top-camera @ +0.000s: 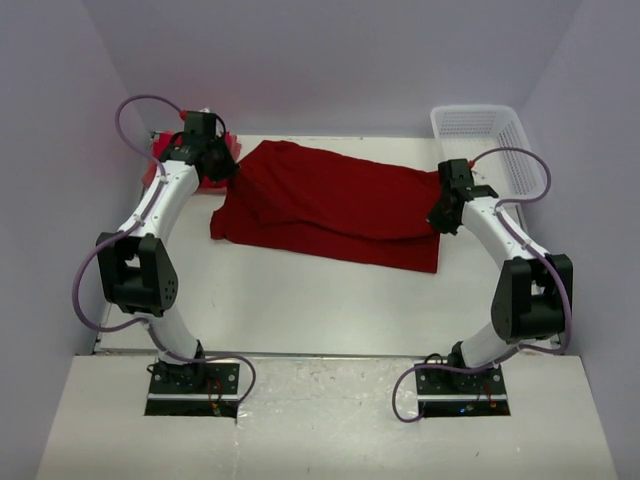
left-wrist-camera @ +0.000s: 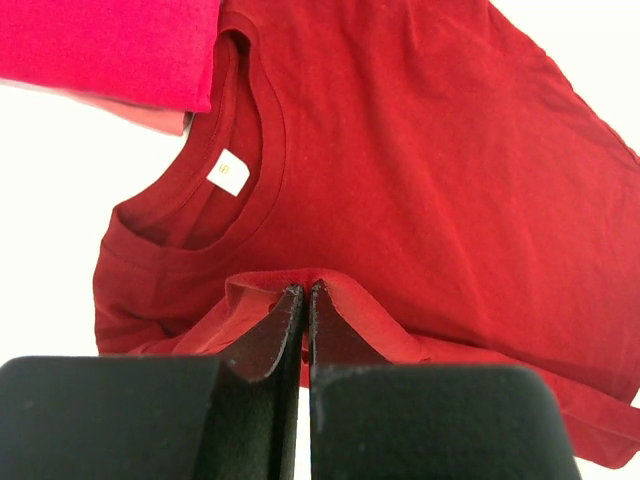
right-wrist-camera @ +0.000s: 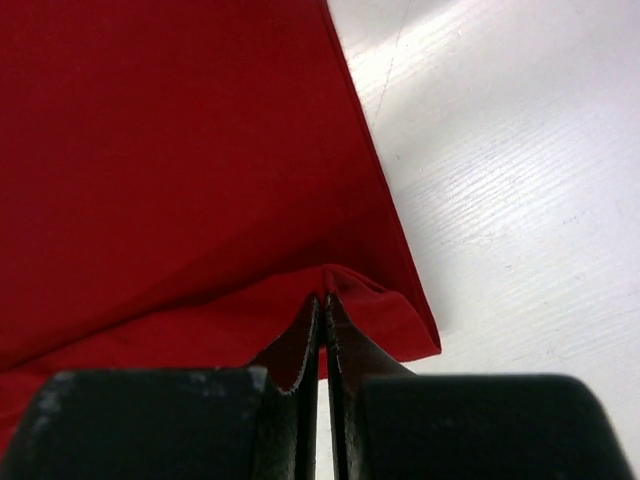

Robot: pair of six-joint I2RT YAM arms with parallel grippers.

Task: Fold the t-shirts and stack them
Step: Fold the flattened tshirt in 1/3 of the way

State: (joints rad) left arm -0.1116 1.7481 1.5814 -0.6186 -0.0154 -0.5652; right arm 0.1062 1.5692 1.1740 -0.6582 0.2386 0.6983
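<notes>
A dark crimson t-shirt [top-camera: 330, 205] lies spread across the middle of the table, part lifted at both ends. My left gripper [top-camera: 222, 172] is shut on its left edge near the round neck; the left wrist view shows the cloth [left-wrist-camera: 420, 170] pinched between my fingertips [left-wrist-camera: 305, 292], with the collar and white label [left-wrist-camera: 228, 172] beyond. My right gripper [top-camera: 440, 215] is shut on the shirt's right edge; the right wrist view shows the cloth [right-wrist-camera: 170, 150] bunched at the fingertips [right-wrist-camera: 323, 298]. A folded bright pink t-shirt [top-camera: 165, 150] lies at the far left, also in the left wrist view [left-wrist-camera: 100, 45].
A white plastic lattice basket [top-camera: 490, 145] stands at the far right corner. Purple cables loop from both arms. White walls close in the table on the left, back and right.
</notes>
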